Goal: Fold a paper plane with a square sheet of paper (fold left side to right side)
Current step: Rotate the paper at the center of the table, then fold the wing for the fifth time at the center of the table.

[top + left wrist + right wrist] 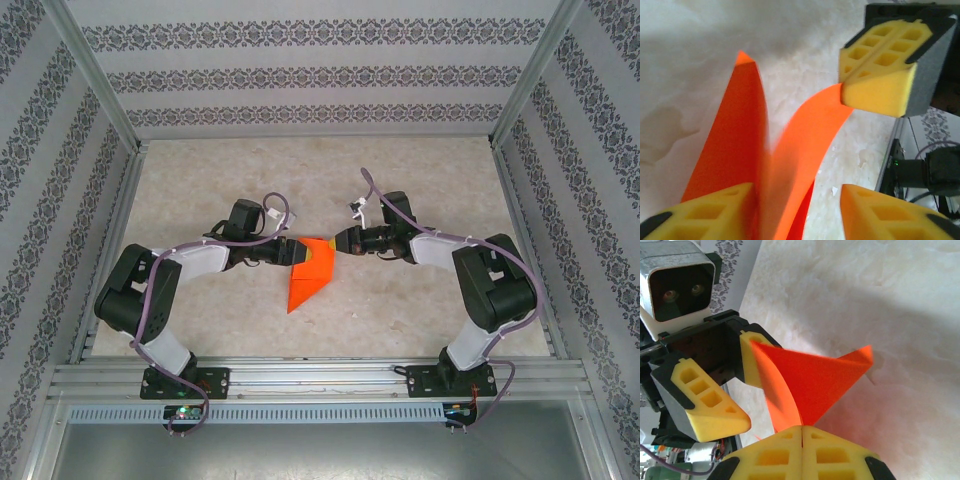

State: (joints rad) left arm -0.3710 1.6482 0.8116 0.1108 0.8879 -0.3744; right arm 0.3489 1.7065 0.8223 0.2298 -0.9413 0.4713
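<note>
The orange-red sheet of paper [305, 285] is held up above the table's middle, folded into a pointed shape with its tip toward the near edge. One flap [810, 135] curves up. My right gripper [338, 243] [802, 429] is shut on that flap's edge; in the left wrist view it [885, 55] pinches the flap's corner. My left gripper [297, 252] [796, 187] stands open at the paper's far left side, with the raised paper [820, 385] between its yellow fingers [710, 410], close to one of them.
The marbled beige tabletop [420, 180] is bordered by aluminium rails [300, 378] at the near edge and patterned walls on three sides. Both arms meet over the paper; cables loop above each wrist.
</note>
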